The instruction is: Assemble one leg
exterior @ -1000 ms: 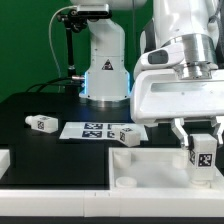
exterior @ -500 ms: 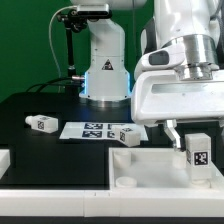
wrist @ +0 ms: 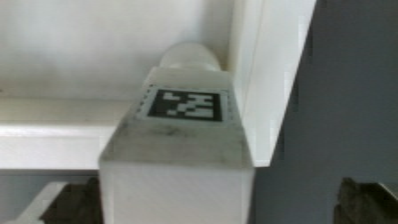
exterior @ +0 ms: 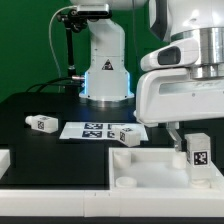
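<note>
white leg, black-and-white tag, upright on tray-like part

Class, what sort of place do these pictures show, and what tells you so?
Probably a robotics lab bench: a white robot arm on a black table, a flat white marker board, and small white tagged blocks.

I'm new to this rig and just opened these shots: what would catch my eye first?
The big white claw fills the exterior view's right, open above a tagged leg standing upright at the white tray-like part. Two more legs lie on the black table by the marker board.
</note>
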`<state>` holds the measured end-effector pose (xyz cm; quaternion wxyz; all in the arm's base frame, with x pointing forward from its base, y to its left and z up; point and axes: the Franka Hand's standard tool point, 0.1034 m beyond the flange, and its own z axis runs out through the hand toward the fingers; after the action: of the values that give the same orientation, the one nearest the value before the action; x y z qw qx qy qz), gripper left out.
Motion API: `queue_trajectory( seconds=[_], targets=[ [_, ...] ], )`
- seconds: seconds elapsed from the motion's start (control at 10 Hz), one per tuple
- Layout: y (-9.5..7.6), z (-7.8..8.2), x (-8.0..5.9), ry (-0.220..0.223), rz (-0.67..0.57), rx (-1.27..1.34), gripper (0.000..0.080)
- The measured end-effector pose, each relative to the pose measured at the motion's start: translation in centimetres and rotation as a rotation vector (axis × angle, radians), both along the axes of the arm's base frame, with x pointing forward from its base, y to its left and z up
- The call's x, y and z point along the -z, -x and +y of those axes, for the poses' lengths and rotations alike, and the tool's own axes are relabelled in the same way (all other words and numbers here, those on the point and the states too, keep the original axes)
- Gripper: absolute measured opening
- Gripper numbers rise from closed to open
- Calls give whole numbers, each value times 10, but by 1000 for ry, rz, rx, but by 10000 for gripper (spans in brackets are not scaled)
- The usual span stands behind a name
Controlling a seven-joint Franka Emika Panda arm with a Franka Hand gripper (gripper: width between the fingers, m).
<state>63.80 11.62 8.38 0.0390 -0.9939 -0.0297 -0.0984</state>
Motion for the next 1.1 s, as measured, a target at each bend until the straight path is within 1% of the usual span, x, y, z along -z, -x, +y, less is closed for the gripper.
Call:
queue_trajectory(
  seconds=[0.3,0.5,0.6,0.7,0.8,0.9,1.1],
  targets=[
    [9,-4,4,1,223,-5,649],
    [8,-3,4,0,245,10,649],
    [8,-3,4,-1,246,29,547],
    [8,-3,4,-1,246,29,547],
    [8,-2,4,-4,248,54,365],
    [8,-3,4,-12,256,152,287],
    [8,-2,4,-21,264,263,287]
  ],
)
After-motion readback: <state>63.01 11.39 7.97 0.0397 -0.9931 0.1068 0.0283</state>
